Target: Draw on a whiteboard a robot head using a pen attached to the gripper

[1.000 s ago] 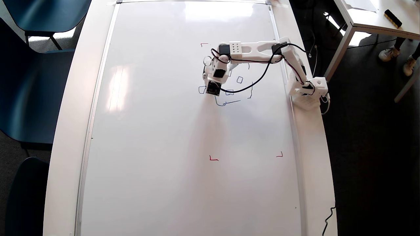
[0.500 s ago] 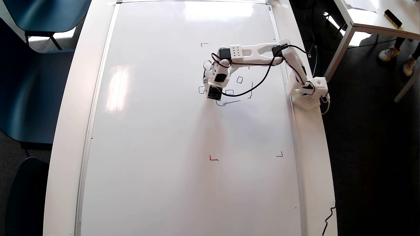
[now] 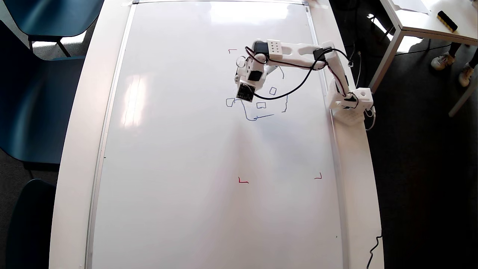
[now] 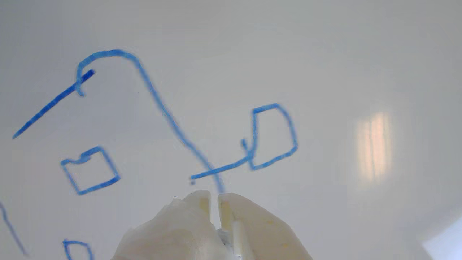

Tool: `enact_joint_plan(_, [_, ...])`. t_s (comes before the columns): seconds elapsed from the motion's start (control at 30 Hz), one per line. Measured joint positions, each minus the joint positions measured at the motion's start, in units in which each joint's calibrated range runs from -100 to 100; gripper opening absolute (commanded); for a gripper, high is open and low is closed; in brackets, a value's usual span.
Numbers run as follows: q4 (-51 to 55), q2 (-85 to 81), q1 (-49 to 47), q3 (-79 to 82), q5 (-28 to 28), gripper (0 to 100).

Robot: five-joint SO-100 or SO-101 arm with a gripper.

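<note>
Hovering over the whiteboard [image 3: 186, 149], the gripper [image 4: 214, 198] is above the robot head [image 4: 158, 104] line.

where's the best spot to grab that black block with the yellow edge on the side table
Take the black block across its narrow width at mid-length, coming straight down from above. It lies flat and slanted on the side table, long and slim, so the fingers should probably straddle its long sides.
</note>
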Motion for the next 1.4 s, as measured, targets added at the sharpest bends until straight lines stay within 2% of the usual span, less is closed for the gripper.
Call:
enact_joint_plan(0.47, [0.93,-17.62,-4.22,27.68,4.12,1])
enact_joint_plan(1.07, [0.84,-29.73,-8.30,46.87,5.55,1])
enact_joint_plan(1.4, [-2.96,-30.66,-8.75,52.63,6.13,1])
